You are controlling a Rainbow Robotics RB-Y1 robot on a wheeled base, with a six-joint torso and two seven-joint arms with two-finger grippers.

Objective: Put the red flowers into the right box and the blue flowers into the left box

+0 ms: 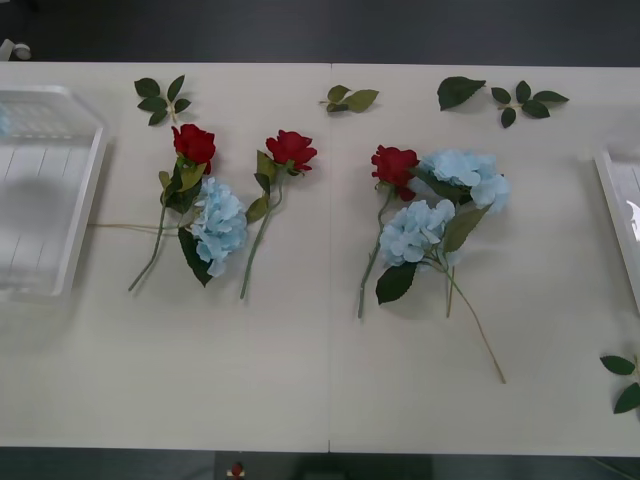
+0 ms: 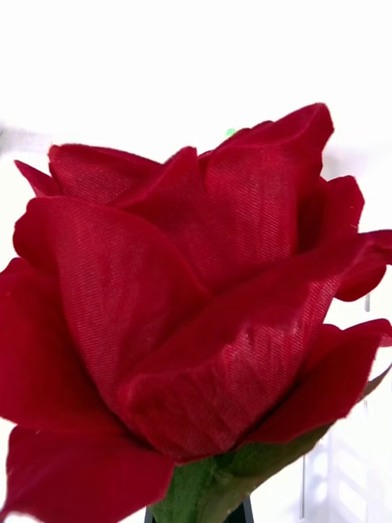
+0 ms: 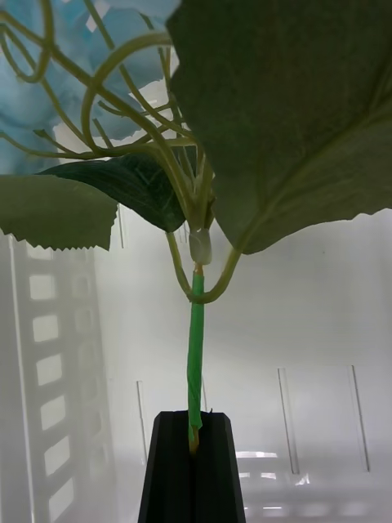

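The left gripper has its black fingers pressed together, pinching the thin green stem of a blue flower that stands upright out of them. The right gripper's fingers sit hidden beneath a red flower.

Three deep-red fabric roses on thin green stems lie flat on the tabletop, blooms toward the far edge. Three pale-blue fluffy hydrangea heads with broad green leaves lie among them, the two on the right touching. A fourth red rose bloom sits close to the right wrist camera. A fourth hydrangea's green stem stands upright, clamped in the black left tool inside the white slotted plastic basket at left. White tray edge at right.
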